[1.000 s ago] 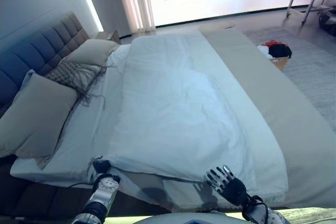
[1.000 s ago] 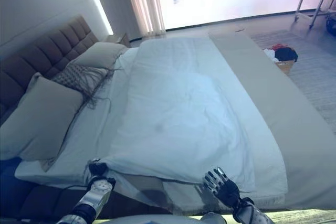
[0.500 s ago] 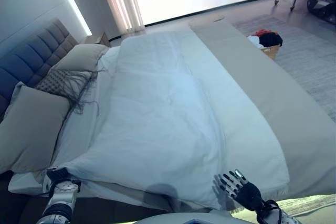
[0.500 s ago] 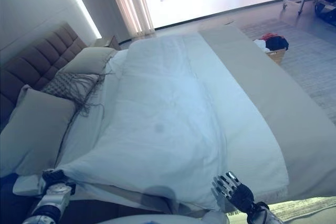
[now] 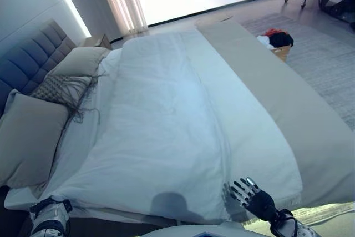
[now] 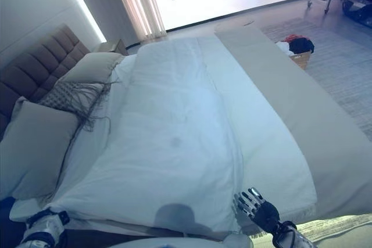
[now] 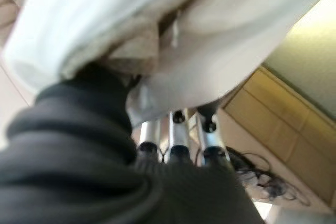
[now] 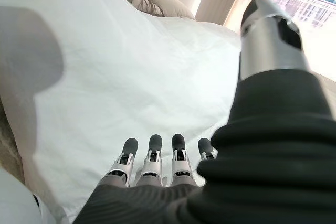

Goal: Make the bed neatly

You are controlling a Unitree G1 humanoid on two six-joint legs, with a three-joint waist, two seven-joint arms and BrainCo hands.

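A white duvet (image 5: 166, 115) lies spread along the bed, over a beige cover (image 5: 288, 98) that shows on the right side. My left hand (image 5: 50, 217) is at the duvet's near left corner, by the pillows. In the left wrist view its fingers (image 7: 178, 142) are curled into the bunched white cloth (image 7: 210, 51). My right hand (image 5: 255, 198) is open at the duvet's near edge, with straight fingers (image 8: 152, 156) reaching over the white cloth (image 8: 131, 72).
Two beige pillows (image 5: 28, 137) (image 5: 80, 60) and a fringed cushion (image 5: 55, 86) lie against the grey padded headboard (image 5: 28, 62). A basket of clothes (image 5: 275, 43) stands on the rug to the bed's right. A nightstand (image 5: 97, 41) is by the curtains.
My left hand has moved left along the near edge with the duvet corner, drawing the duvet toward the pillows. The right hand has barely moved. The camera has shifted.
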